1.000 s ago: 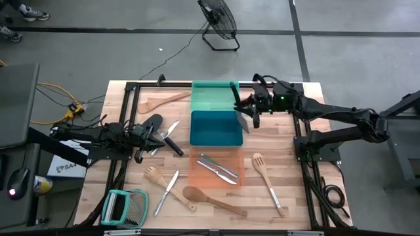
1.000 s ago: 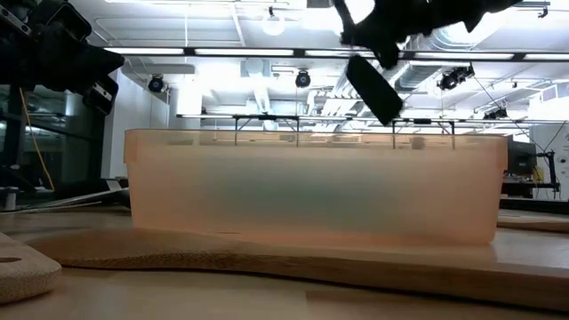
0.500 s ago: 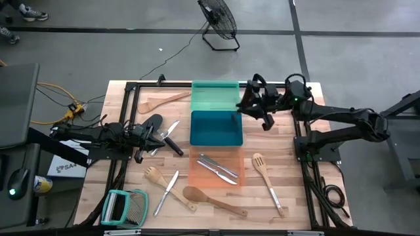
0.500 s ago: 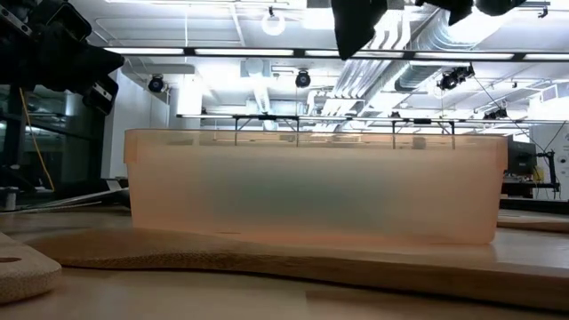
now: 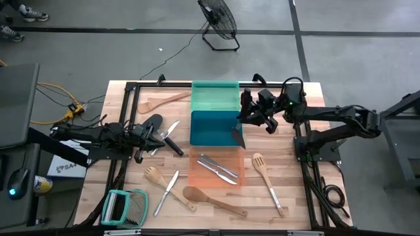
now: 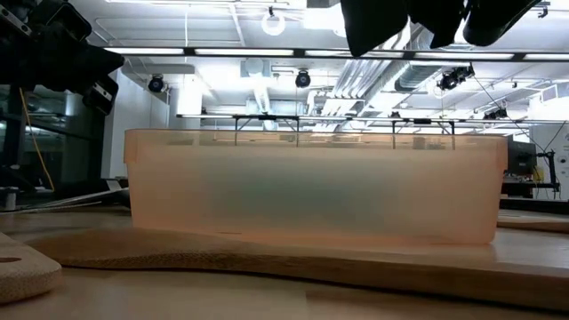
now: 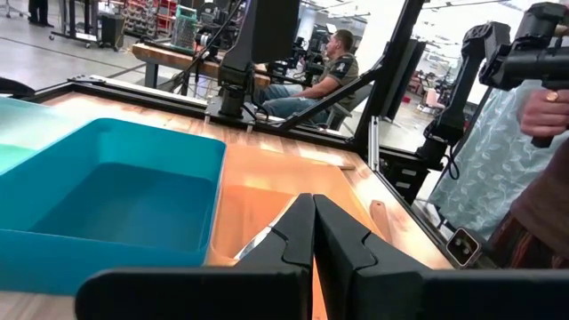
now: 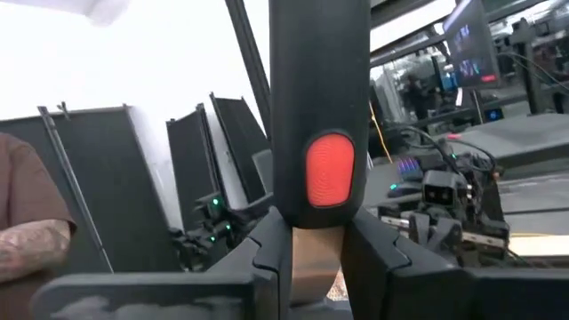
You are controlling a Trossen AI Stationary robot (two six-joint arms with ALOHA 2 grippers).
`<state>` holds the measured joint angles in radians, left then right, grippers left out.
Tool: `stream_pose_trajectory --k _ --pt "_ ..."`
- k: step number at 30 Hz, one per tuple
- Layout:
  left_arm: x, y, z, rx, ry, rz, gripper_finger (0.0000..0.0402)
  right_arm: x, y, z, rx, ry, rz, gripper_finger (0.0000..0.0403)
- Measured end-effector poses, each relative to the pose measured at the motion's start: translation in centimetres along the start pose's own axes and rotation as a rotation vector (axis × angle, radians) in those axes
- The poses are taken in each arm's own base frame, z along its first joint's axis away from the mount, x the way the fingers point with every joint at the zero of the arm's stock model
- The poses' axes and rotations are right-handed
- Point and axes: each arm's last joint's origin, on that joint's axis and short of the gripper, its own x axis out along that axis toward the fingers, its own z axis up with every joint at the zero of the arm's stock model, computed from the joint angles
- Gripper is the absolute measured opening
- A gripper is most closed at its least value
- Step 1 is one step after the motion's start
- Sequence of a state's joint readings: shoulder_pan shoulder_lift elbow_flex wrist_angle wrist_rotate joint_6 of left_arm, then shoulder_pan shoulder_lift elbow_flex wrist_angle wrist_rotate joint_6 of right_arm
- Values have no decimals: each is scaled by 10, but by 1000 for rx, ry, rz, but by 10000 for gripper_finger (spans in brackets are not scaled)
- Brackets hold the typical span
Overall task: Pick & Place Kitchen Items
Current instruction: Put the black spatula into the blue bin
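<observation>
The black flat-bladed spatula with an orange-red oval on its handle (image 8: pixel 320 133) is clamped in my right gripper (image 5: pixel 252 117); the right wrist view shows its handle pinched between both fingers. Seen from above, the blade (image 5: pixel 237 136) hangs at about seven o'clock from the gripper, over the right edge of the blue rectangular plastic tray (image 5: pixel 215 128), near that tray's corner closest to the orange translucent plastic tray (image 5: pixel 216 169).

Risk one: the blade sits over the rim rather than clearly inside. Judged from here, a release could let it strike the wall and tip out onto the wooden tabletop (image 5: pixel 292 196), or slide toward the orange tray, which holds silver metal utensils (image 5: pixel 218 168).

Risk two: the hold is on the handle alone, with the blade well off to one side. A quick wrist turn could swing the spatula in the grip.

Risk three: lowering further could press the blade on the rim and shift the tray.

My left gripper (image 7: pixel 313 233) hovers closed at nine o'clock above the tabletop, beside another black spatula (image 5: pixel 150 124).
</observation>
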<state>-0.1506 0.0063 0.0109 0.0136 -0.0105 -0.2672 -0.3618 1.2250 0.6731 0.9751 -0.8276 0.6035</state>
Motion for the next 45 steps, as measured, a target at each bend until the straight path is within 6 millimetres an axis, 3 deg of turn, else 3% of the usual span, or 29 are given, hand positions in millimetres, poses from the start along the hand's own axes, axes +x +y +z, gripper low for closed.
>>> stream_pose_trajectory --k 13,23,30,35,45 --pt "0 0 0 0 0 0 0 -1 -10 -4 40 -37 -155 61" --pt "0 0 0 0 0 0 0 2 -14 -7 -38 -146 -440 61" --pt "0 0 0 0 0 0 0 5 -18 -18 -32 -181 -752 61" --pt "0 0 0 0 0 0 0 6 -18 -32 3 -118 -918 61" --pt "0 0 0 0 0 0 0 10 -17 -46 70 98 -975 61"
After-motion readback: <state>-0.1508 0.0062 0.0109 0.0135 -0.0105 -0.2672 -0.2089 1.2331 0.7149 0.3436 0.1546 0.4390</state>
